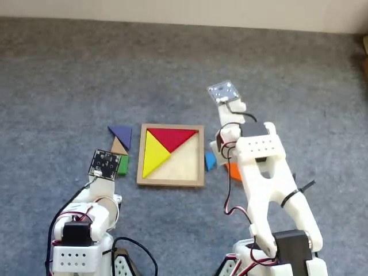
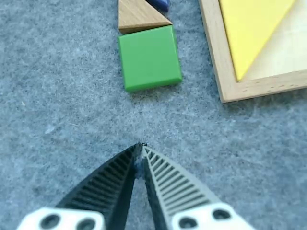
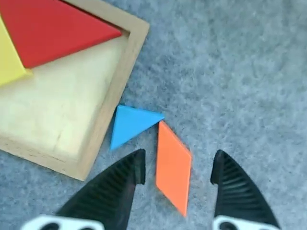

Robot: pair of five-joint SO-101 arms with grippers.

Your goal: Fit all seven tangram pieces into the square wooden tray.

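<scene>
while two of the seven pieces already lie in the tray, five wait outside it on the grey surface [image 1: 287,69], so the job looks early. the left hand [image 2: 140,152] is clenched on nothing, its tips together just over the felt. straight ahead of it, a little apart, lies the green square [image 2: 149,58], with the tan triangle [image 2: 139,15] touching the square's far edge and a dark blue piece [image 2: 160,4] beyond that. off to that hand's side sits the wooden tray [image 2: 216,52]. inside it the yellow triangle [image 2: 254,28] and the red triangle [image 3: 53,28] meet along one edge, and the rest of the floor is bare.

past the tray's other wall, a light blue triangle [image 3: 129,125] rests against the outside of the rim, one corner touching the orange slanted piece [image 3: 173,167]. the right hand [image 3: 178,162] is released, one finger on either side of the orange piece; how high above it, i cannot tell.

the step in hand looks like picking up that orange piece. the next move probably calls for coming down and pinching it across its narrow width. the near finger should stay off the blue triangle. then lift it over the rim and turn it to suit the bare floor.
</scene>
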